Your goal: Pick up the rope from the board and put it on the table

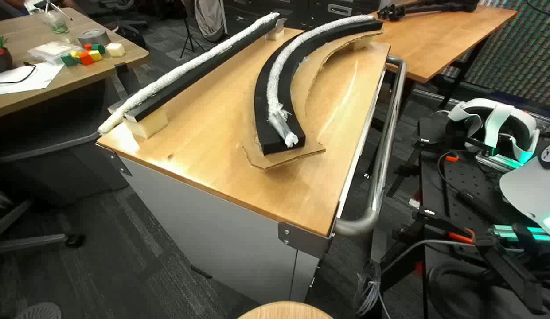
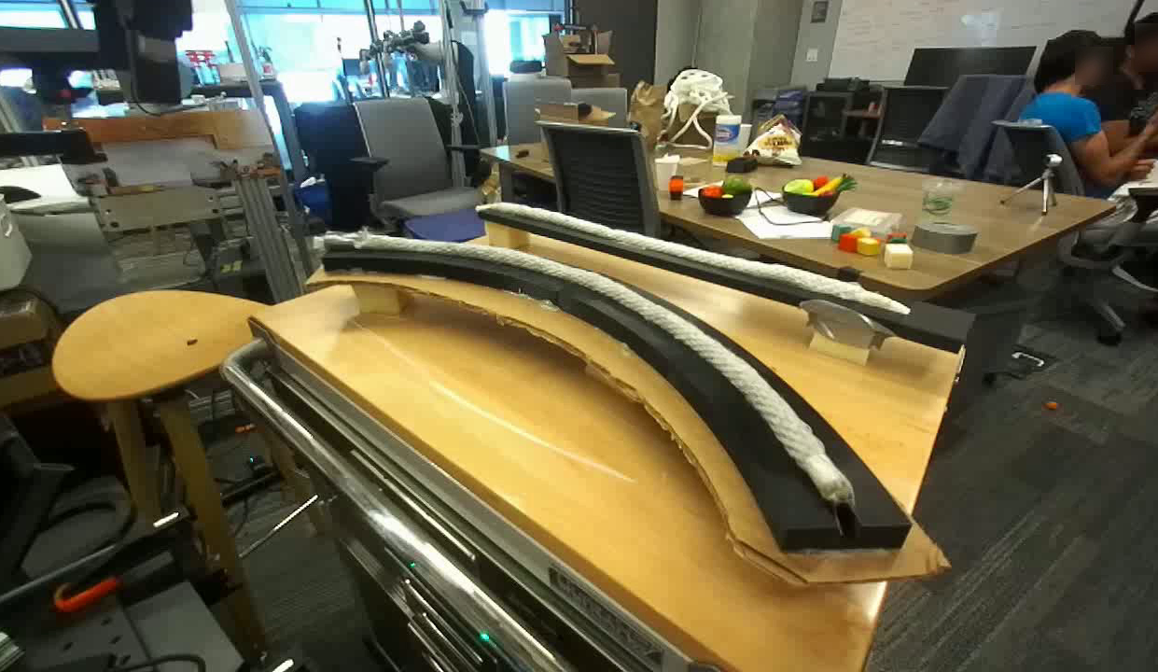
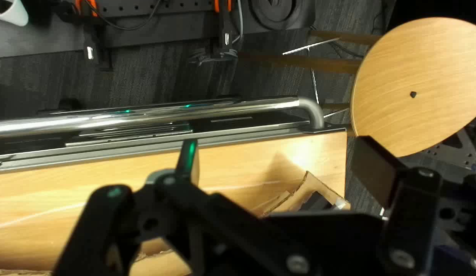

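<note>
A thick whitish rope (image 1: 274,84) lies along the black curved channel on the board in both exterior views. The board (image 2: 714,467) is an arc of light brown material with ragged edges, raised on small blocks above the wooden table (image 1: 212,177). Only a corner of the board (image 3: 305,188) and parts of its edge show in the wrist view, past my gripper; the rope is hidden there. My gripper (image 3: 278,147) stands open, its fingers (image 3: 374,172) wide apart, over the table's rail-side corner. Nothing is between them. I can make out the gripper only in the second exterior view.
A straight black bar (image 1: 186,86) topped with another white rope runs along the table's far side. A metal rail (image 1: 385,164) follows the near edge. A round stool (image 3: 422,76) stands beyond one end, and a cluttered desk (image 2: 989,219) is behind.
</note>
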Tool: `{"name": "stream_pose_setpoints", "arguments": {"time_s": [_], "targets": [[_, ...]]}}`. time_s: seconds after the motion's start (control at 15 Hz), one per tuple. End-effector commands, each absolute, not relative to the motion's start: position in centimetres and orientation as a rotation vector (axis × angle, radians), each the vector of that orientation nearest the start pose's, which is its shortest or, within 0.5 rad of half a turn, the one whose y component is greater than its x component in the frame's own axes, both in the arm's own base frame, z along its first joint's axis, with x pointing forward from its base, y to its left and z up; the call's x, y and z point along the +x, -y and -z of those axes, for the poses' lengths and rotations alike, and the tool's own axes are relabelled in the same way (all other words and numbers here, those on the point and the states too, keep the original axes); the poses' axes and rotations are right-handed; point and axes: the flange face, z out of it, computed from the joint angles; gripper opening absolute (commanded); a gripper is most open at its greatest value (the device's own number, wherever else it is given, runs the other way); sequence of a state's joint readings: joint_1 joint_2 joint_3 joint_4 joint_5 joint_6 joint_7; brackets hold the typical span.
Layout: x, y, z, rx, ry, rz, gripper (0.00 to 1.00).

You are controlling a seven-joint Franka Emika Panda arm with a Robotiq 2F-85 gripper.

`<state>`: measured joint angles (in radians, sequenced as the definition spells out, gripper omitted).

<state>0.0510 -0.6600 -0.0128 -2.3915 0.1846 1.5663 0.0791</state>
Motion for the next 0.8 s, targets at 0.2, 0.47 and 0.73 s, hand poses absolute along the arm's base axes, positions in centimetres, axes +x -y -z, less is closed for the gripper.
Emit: {"name": "stream_pose_setpoints", "arguments": {"time_s": [0.2, 0.47, 0.73], "targets": [[33.24, -3.15, -54.34, -2.948, -0.074, -0.235, 1.00], [33.23, -3.15, -54.38, -2.949, -0.074, -0.233, 1.00], [33.23, -3.15, -54.38, -2.949, -0.074, -0.233, 1.00]]}}
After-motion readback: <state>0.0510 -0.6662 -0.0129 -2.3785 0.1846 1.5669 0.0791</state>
